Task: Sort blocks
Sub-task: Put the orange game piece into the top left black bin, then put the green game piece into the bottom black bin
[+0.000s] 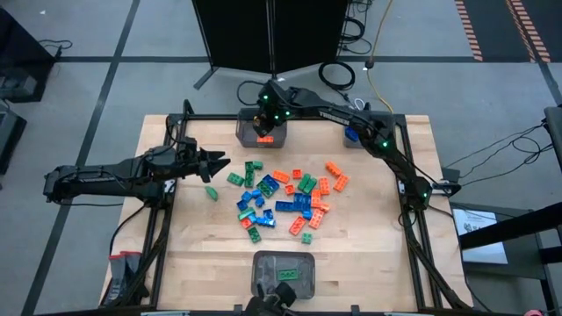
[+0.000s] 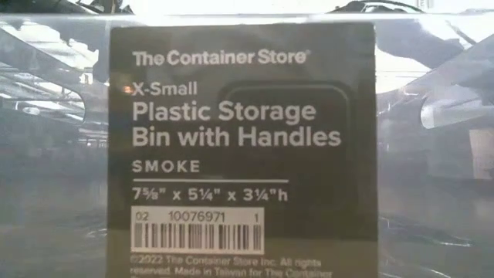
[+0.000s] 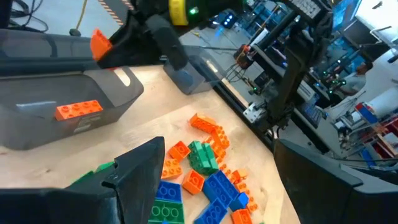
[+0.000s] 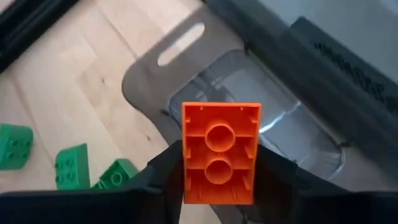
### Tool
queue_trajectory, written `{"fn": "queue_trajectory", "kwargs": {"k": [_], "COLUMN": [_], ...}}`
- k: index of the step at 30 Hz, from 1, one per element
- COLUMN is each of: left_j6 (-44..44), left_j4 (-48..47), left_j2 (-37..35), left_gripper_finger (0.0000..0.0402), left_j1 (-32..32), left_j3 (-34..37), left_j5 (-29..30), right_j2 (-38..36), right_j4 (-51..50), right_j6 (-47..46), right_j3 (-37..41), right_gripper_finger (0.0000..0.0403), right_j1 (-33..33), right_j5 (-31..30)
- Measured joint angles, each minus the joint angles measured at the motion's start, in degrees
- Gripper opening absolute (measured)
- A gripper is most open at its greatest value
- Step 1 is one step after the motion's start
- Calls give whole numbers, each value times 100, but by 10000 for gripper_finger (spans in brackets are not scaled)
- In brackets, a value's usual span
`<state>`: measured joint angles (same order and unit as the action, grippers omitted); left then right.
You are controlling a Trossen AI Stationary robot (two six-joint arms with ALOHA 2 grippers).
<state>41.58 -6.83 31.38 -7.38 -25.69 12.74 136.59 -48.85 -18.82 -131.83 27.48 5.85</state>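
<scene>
My right gripper (image 1: 262, 121) reaches across to the far middle of the table. It is shut on an orange block (image 4: 221, 152) over a grey bin (image 1: 263, 132). Another orange block (image 3: 79, 109) lies in that bin. The remaining blocks, orange, green and blue, lie in a loose pile (image 1: 285, 197) on the table's middle. One green block (image 1: 212, 191) lies apart to the pile's left. My left gripper (image 1: 224, 164) hovers open at the left, pointing toward the pile with nothing between its fingers. My right gripper pinches the orange block by its two long sides (image 4: 186, 171), one finger on each. The fingers slant downward from the table's right side. The block is lifted clear above the bin's opening (image 4: 280, 134), its hollow underside (image 4: 219, 137) turned toward the wrist.
A second grey bin (image 1: 354, 136) with a blue block stands at the far right. A third (image 1: 284, 270), holding one green block, stands at the near edge. Its label (image 2: 241, 147) fills the low view. Bare wood lies to the pile's left and right.
</scene>
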Motion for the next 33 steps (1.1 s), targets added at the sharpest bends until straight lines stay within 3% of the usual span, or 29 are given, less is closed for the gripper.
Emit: {"fn": "queue_trajectory", "kwargs": {"k": [5,8,14,17,22,25,33], "left_j6": [0,-2,-488,-767,-743,-360,-306], "left_j4": [0,-2,-451,-1155,-2354,-2843,-3383], "left_j2": [0,0,0,8,169,398,1417], "left_gripper_finger": [302,302,302,302,302,302,302], "left_j1": [0,2,0,0,2,2,9], "left_j3": [0,0,0,0,0,0,-63], "left_j5": [-27,-31,-25,-39,-66,-71,-180], "right_j2": [-4,-4,-211,-695,-1736,-2405,-3619], "right_j4": [-81,-115,-233,-323,-863,-1154,-1709], "right_j6": [-56,-63,174,543,1308,1492,1658], "right_j3": [-9,-9,2,-2,-9,-9,-14], "right_gripper_finger": [274,301,283,269,257,256,256], "right_j1": [24,40,13,-23,-107,-173,-355], "right_j5": [-164,-144,464,787,760,492,-1071]}}
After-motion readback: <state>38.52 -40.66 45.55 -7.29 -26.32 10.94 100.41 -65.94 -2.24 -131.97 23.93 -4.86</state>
